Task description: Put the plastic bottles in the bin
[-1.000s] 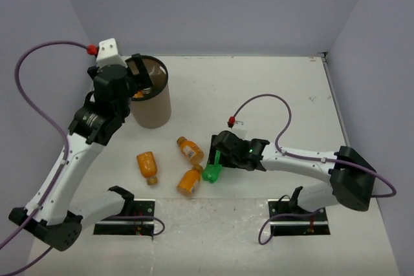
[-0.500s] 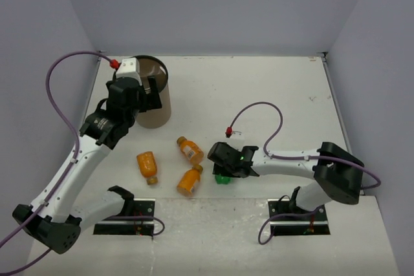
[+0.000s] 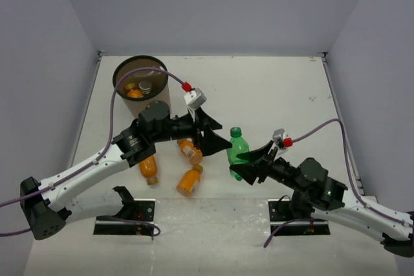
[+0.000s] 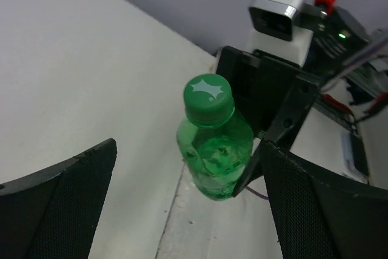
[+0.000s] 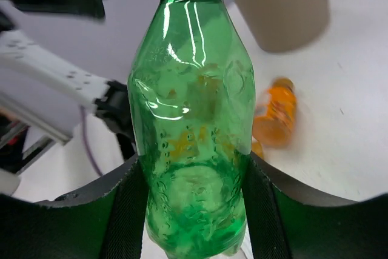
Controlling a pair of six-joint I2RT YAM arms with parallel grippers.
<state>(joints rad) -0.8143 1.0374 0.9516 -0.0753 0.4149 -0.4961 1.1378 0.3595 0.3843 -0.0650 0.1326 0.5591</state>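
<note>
A green bottle (image 3: 237, 149) hangs upright above the table, cap up, and my right gripper (image 3: 250, 165) is shut on its lower body. In the right wrist view both pads press the sides of this green bottle (image 5: 193, 131). My left gripper (image 3: 217, 136) stands open just left of it. The left wrist view shows the green bottle (image 4: 216, 144) ahead of the wide-apart fingers (image 4: 57, 201), not between them. Three orange bottles (image 3: 189, 150) (image 3: 148, 167) (image 3: 189, 181) lie on the table under the left arm. The brown bin (image 3: 162, 105) stands at the back left and holds an orange bottle (image 3: 134, 93).
A second bottle with a pale cap (image 3: 145, 86) lies in the bin beside the orange one. Grey walls close the table at the back and on both sides. Two black arm mounts (image 3: 126, 214) (image 3: 299, 218) sit at the near edge.
My right gripper shut on the green bottle, lifted it off the table and stood it upright. My left arm swung from the bin to the table's middle, open toward the bottle.
</note>
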